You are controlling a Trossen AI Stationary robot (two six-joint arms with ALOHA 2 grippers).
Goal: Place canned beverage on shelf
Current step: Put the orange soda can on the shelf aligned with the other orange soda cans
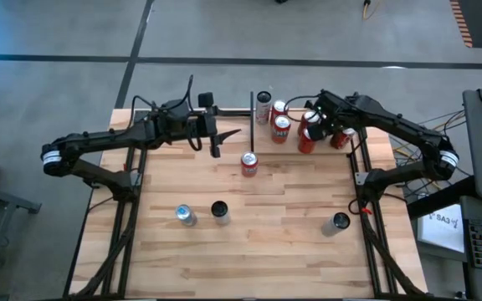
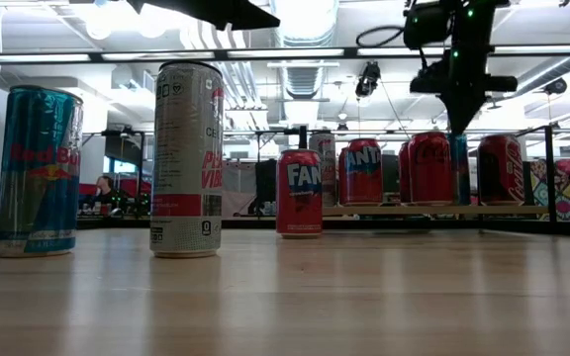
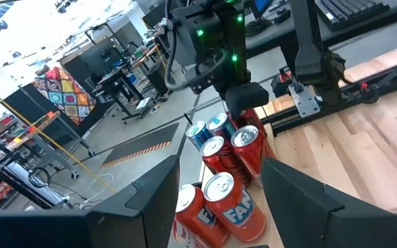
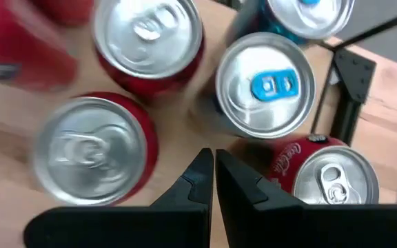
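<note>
From above, the shelf, a light wooden board with thin black rods, sits at the top middle of the wooden counter. Many red cans already stand there. One red Fanta can waits just below the shelf, and three more cans lie lower down: a blue and silver one, a dark-topped one and another at the lower right. So I think the job is partly done. The left pincer hangs upper left of the Fanta can, and the right pincer hangs over the shelf cans.

From counter height, the Fanta can stands in the middle, in front of the shelf.

The left wrist view shows its two dark fingers apart, with nothing between them.

The right wrist view shows the right pincer squeezed tight and empty above silver can tops.
</note>
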